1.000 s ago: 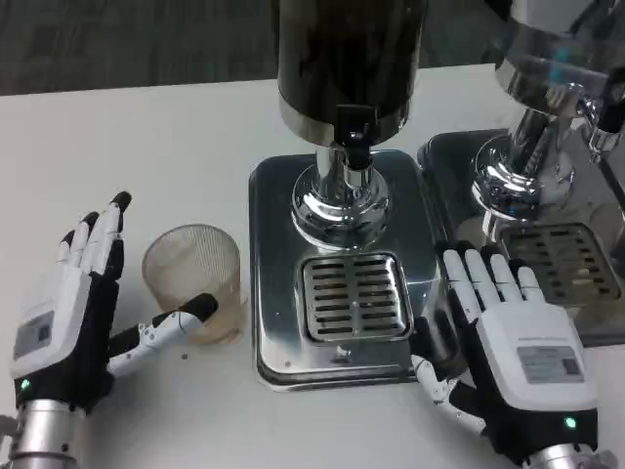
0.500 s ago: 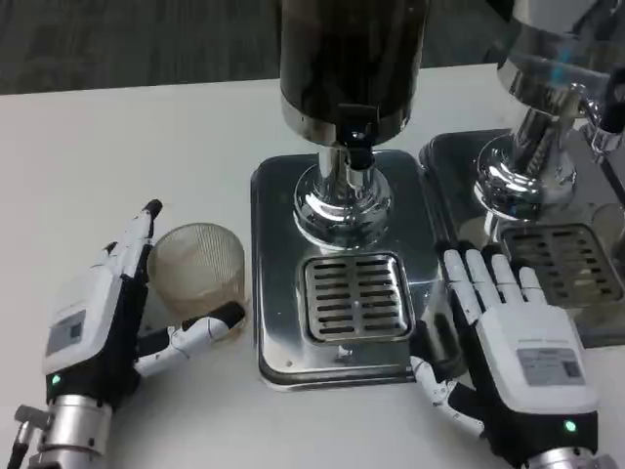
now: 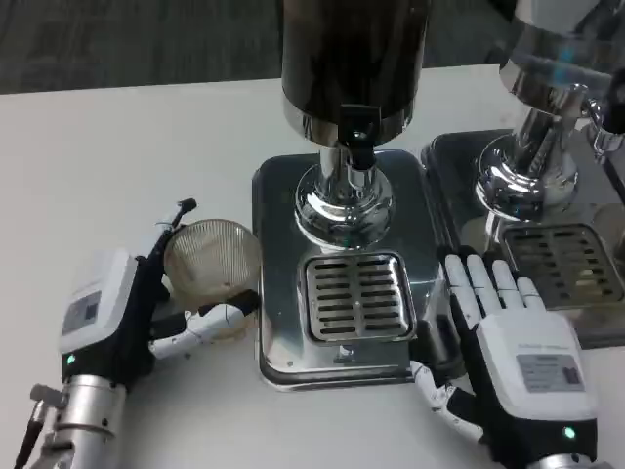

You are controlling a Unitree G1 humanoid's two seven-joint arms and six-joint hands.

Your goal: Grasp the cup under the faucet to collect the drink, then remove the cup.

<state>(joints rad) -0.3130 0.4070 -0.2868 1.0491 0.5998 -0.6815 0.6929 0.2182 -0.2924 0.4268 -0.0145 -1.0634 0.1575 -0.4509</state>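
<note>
A translucent ribbed cup [image 3: 213,259] stands on the white table just left of the steel drip tray [image 3: 278,205]. My left hand [image 3: 122,308] wraps it: the fingers [image 3: 179,211] curl behind its far side and the thumb presses its near side low down. The black faucet [image 3: 357,137] juts from the dark drink dispenser [image 3: 352,59] above the slotted grate [image 3: 356,296], which has nothing on it. My right hand [image 3: 518,352] lies flat, fingers spread, at the tray's right edge, holding nothing.
A second chrome dispenser [image 3: 542,107] with its own grate [image 3: 562,264] stands at the right, close behind my right hand. Bare white table [image 3: 117,156] stretches to the left and behind the cup.
My left hand has swung in from the left and closed around the cup, and the cup has slid a little right toward the tray. The right hand has stayed put.
</note>
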